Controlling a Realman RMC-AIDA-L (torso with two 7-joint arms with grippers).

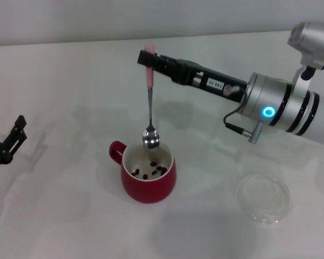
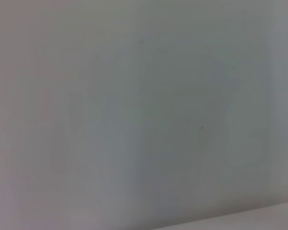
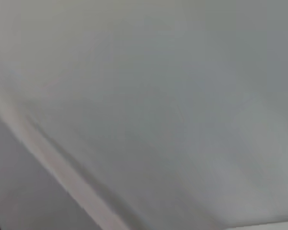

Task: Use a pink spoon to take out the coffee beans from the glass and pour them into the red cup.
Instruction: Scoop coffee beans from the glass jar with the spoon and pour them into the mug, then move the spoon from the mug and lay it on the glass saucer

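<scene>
In the head view my right gripper (image 1: 149,58) is shut on the pale pink handle of the pink spoon (image 1: 149,108). The spoon hangs nearly upright, its metal bowl just above the far rim of the red cup (image 1: 149,183). The red cup stands on the white table with its handle to the left, and several dark coffee beans (image 1: 151,172) lie on its white inside. The glass is out of view. My left gripper (image 1: 8,143) is parked at the left edge, far from the cup. Both wrist views show only blank grey surface.
A flat, shallow clear round dish (image 1: 263,197) lies on the table to the right of the red cup, under my right arm (image 1: 281,105). The white table (image 1: 70,216) spreads around the cup.
</scene>
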